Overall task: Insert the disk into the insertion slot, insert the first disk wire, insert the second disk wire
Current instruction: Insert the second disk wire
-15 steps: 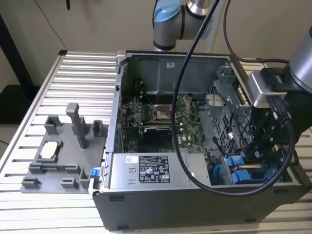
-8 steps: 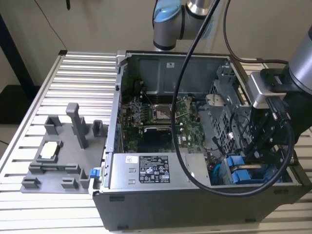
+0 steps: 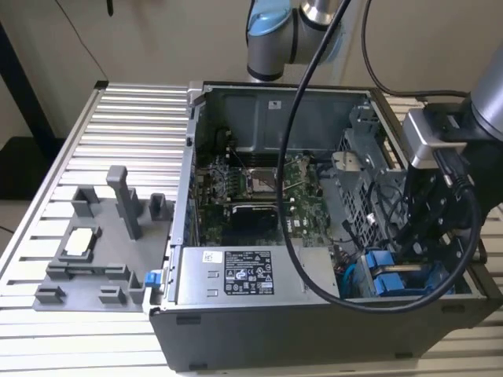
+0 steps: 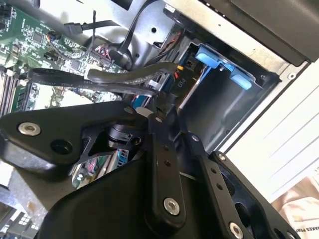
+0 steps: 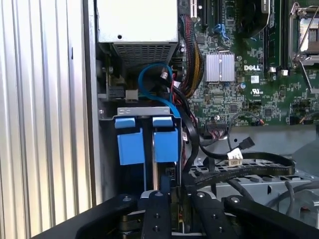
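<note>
Two blue carrier frames stand side by side in the grey drive cage (image 5: 144,109) at the front corner of the open computer case. The disk (image 5: 165,140) seems to be the one in line with my gripper (image 5: 172,186), seated in the insertion slot (image 3: 471,284). In both wrist views the black fingers (image 4: 158,144) close on a black connector (image 4: 178,82) at the disk's edge. A flat black disk wire (image 5: 239,168) runs from that connector across the case. In the exterior view my gripper (image 3: 416,251) hangs over the blue frames (image 3: 385,275).
The green motherboard (image 5: 234,99) and the silver power supply (image 5: 137,22) lie beside the cage, with a blue cable loop (image 5: 149,74) and a wire bundle between them. A grey fixture block (image 3: 94,251) sits on the slotted table at the exterior view's left.
</note>
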`<state>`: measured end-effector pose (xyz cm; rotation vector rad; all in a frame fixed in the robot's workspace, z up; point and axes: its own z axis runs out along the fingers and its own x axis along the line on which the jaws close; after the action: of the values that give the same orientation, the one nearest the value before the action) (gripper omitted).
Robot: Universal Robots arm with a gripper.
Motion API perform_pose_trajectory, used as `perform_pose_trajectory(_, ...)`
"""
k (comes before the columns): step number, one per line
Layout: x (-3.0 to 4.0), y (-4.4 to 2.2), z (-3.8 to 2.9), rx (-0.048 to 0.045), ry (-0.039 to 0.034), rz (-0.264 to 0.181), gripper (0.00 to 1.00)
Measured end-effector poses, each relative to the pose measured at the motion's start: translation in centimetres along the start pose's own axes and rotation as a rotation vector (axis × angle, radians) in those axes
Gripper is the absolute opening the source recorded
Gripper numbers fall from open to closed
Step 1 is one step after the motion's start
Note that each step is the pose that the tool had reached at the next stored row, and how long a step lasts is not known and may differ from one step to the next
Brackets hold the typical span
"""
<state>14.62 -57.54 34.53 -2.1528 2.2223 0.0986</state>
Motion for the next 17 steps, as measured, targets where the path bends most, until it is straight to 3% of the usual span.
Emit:
perform_pose_trajectory(6, -0.17, 0.03, -2.17, -0.0005, 0.0002, 0.0, 0.24)
perform_pose_trajectory(9, -0.23, 0.04, -2.88, -0.0006, 0.0001, 0.0, 0.24)
perform_pose_trajectory(12, -0.26, 0.04, -3.32, -0.0005, 0.0002, 0.0, 0.24)
perform_pose_trajectory(17, -0.26, 0.05, -3.32, -0.0004, 0.0001, 0.001, 0.24)
